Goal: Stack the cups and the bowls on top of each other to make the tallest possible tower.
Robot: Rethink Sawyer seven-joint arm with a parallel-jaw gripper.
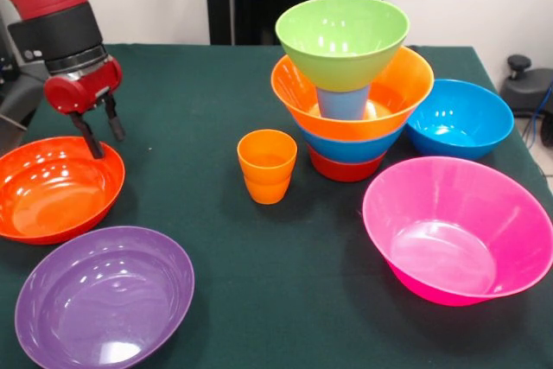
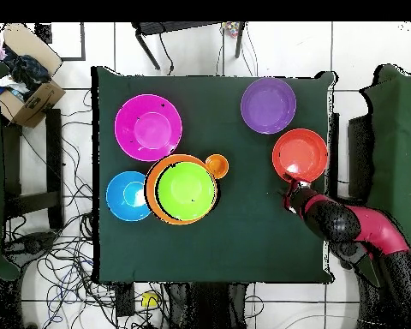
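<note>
Eight bowls are showing on the green table (image 1: 207,84). Four of them are making the tower (image 1: 350,84): a red-orange bowl (image 1: 344,168) is sitting at the bottom, a blue bowl (image 1: 350,148) is resting in it, an orange bowl (image 1: 397,92) is lying on top of that, and a lime green bowl (image 1: 343,39) is sitting at the very top. One light blue cup (image 1: 342,103) is standing inside the orange bowl and holding the green bowl up.

Three bowls are sitting alone near the tower or farther off: another blue bowl (image 1: 460,117) just beside the tower, a big pink bowl (image 1: 458,229), and a purple bowl (image 1: 105,296). One more red-orange bowl (image 1: 57,187) is lying under the claw (image 1: 99,130).

One orange cup is sitting alone, near the tower.

The claw is hanging over the back rim of the red-orange bowl. Its two fingers are spread apart and pinching nothing.

The front view is showing the layers of the tower and the light blue cup. The overhead view is hiding them: only the green bowl (image 2: 186,190) and the orange rim (image 2: 151,188) are showing there. The overhead view is also showing a box (image 2: 27,73) and wires (image 2: 63,257) on the floor.
</note>
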